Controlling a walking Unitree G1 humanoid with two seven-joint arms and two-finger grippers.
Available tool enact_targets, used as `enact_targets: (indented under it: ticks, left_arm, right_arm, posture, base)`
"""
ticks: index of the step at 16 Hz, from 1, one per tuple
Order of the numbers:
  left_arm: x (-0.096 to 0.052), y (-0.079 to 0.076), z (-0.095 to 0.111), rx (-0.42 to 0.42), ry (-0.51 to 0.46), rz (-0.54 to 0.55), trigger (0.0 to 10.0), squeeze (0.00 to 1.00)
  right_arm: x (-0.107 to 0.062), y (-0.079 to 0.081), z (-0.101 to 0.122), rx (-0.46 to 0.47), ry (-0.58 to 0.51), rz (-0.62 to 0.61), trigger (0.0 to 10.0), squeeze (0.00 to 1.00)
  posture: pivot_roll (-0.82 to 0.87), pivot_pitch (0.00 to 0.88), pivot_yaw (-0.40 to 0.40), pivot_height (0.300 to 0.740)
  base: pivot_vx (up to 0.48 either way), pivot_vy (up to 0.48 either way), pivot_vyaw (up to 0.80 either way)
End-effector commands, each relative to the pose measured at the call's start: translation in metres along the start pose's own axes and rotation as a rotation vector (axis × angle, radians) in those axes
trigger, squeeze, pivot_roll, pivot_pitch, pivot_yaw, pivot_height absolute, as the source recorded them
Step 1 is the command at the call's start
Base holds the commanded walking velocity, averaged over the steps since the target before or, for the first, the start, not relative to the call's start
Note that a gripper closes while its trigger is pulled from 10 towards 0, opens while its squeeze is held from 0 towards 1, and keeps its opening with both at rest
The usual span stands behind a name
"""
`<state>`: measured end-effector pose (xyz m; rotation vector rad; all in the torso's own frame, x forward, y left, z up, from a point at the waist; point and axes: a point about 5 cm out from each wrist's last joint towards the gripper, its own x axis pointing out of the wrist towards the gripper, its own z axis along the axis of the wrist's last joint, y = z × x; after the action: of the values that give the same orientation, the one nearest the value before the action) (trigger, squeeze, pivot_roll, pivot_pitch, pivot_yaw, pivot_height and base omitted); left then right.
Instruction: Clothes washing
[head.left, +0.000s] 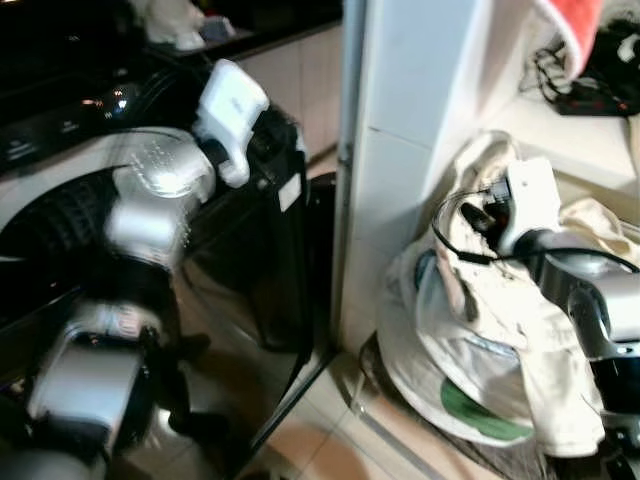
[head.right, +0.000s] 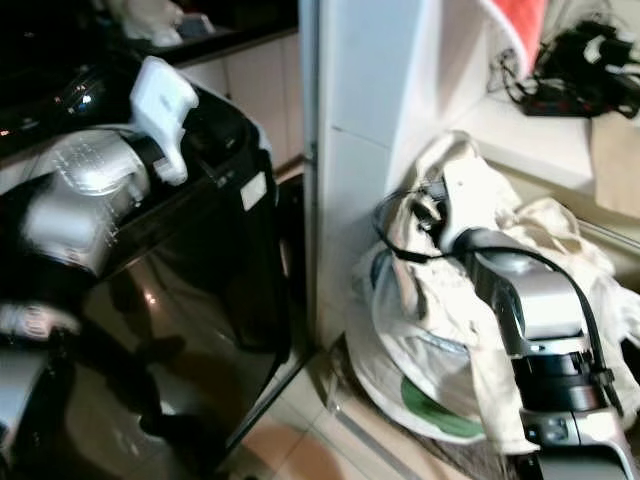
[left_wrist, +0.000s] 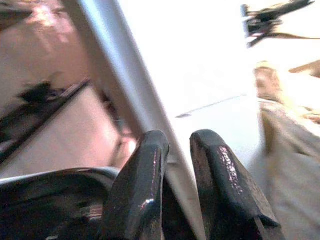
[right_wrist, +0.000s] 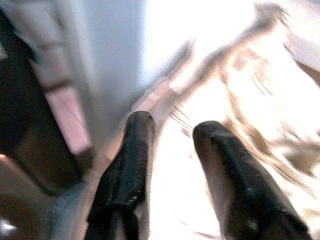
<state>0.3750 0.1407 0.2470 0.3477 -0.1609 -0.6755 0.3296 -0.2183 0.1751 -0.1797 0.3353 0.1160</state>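
While the left arm hangs over the black washing machine (head.left: 250, 250), its left gripper (left_wrist: 177, 145) shows fingers slightly parted, empty. Cream clothes pile (head.left: 500, 330), crumpled, green patch low, sits heaped at 4 o'clock beside the white pillar (head.left: 400, 150). Right gripper (right_wrist: 172, 125) is spread open right at the cream fabric.

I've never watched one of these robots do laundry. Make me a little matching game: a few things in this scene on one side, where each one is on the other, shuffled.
Things:
1. washing machine
2. pile of cream clothes
3. left claw
4. black cables

Places:
A. on the white shelf, upper right
B. left of the white wall corner
C. raised over the machine's top
D. heaped in a white basket on the floor

Pairs: 1-B, 2-D, 3-C, 4-A
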Motion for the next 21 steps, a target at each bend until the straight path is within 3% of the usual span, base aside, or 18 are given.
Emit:
enact_targets:
  ticks: [1, 3, 6, 8, 10, 13, 14, 15, 17, 21]
  left_arm:
    - [-0.001, -0.026, 0.001, -0.010, -0.039, -0.084, 10.0, 0.00]
    - [-0.005, -0.050, -0.003, -0.080, -0.060, -0.118, 10.0, 0.00]
    - [-0.009, -0.065, -0.005, -0.151, -0.079, -0.135, 10.0, 0.00]
    - [-0.018, -0.077, -0.004, -0.173, -0.077, -0.190, 10.0, 0.00]
    - [-0.025, -0.085, -0.003, -0.184, -0.079, -0.255, 10.0, 0.00]
    - [-0.036, -0.098, 0.001, -0.208, -0.085, -0.403, 10.0, 0.00]
    - [-0.038, -0.101, 0.002, -0.213, -0.091, -0.427, 10.0, 0.00]
    - [-0.039, -0.102, 0.001, -0.208, -0.091, -0.432, 10.0, 0.00]
    - [-0.040, -0.105, 0.000, -0.202, -0.082, -0.441, 10.0, 0.00]
    - [-0.042, -0.106, -0.001, -0.209, -0.058, -0.457, 10.0, 0.00]
  right_arm:
    - [0.006, -0.014, -0.006, -0.021, 0.007, -0.102, 10.0, 1.00]
    - [0.010, -0.038, -0.016, -0.011, 0.012, -0.250, 10.0, 1.00]
    - [0.007, -0.068, -0.028, 0.073, 0.033, -0.406, 10.0, 1.00]
    - [-0.001, -0.091, -0.037, 0.180, 0.037, -0.558, 10.0, 1.00]
    - [-0.008, -0.104, -0.051, 0.254, 0.066, -0.647, 10.0, 1.00]
    - [-0.012, -0.109, -0.074, 0.361, 0.131, -0.663, 10.0, 0.98]
    - [-0.011, -0.106, -0.080, 0.392, 0.148, -0.637, 10.0, 0.32]
    - [-0.009, -0.103, -0.083, 0.407, 0.153, -0.606, 10.0, 0.00]
    - [-0.004, -0.093, -0.093, 0.495, 0.168, -0.538, 10.0, 0.00]
    - [-0.003, -0.087, -0.112, 0.570, 0.211, -0.547, 10.0, 0.00]
  posture:
    - [-0.04, 0.000, 0.044, 0.740]
    - [-0.04, 0.000, 0.044, 0.740]
    - [-0.04, 0.000, 0.039, 0.740]
    - [-0.04, 0.000, 0.036, 0.740]
    - [-0.04, 0.000, 0.035, 0.740]
    - [-0.04, 0.000, 0.036, 0.740]
    - [-0.04, 0.000, 0.037, 0.740]
    - [-0.04, 0.000, 0.037, 0.740]
    - [-0.04, 0.000, 0.038, 0.740]
    - [-0.04, 0.000, 0.034, 0.740]
  base:
    - [0.000, 0.000, 0.00]
    - [0.000, 0.000, 0.00]
    - [0.000, 0.000, 0.00]
    - [0.000, 0.000, 0.00]
    - [0.000, 0.000, 0.00]
    - [0.000, 0.000, 0.00]
    - [0.000, 0.000, 0.00]
    - [0.000, 0.000, 0.00]
    - [0.000, 0.000, 0.00]
    - [0.000, 0.000, 0.00]
